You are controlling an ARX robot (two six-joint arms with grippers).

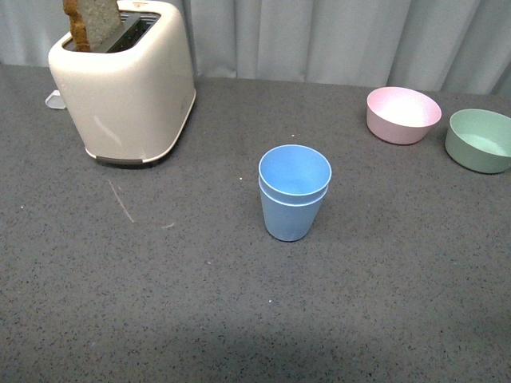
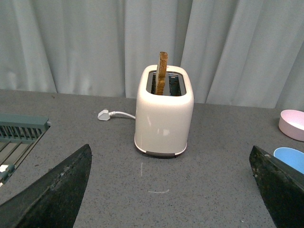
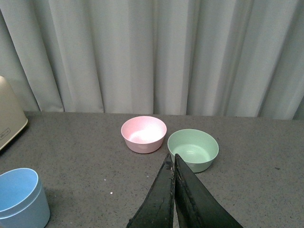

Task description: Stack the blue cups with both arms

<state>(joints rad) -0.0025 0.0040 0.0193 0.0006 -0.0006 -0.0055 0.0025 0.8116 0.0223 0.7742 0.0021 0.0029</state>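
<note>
Blue cups [image 1: 294, 191] sit nested, one inside the other, mid-table between toaster [image 1: 124, 80] and pink bowl [image 1: 402, 114]. I judge stacking done. My left gripper [image 2: 171, 190] gapes wide, empty; right gripper [image 3: 173, 190] pinched closed, holding nothing.

We see a cream toaster [image 1: 128, 88] at the table's [image 1: 160, 303] far left, a toast slice [image 1: 94, 22] standing up out of its slot. Left of the toaster lies a white plug [image 2: 104, 114] with its cord running to it. Well right of the toaster sit a pink bowl [image 1: 402, 115] and, just beyond, a green bowl [image 1: 479, 140]. A grey curtain [image 1: 335, 36] hangs behind the toaster.
</note>
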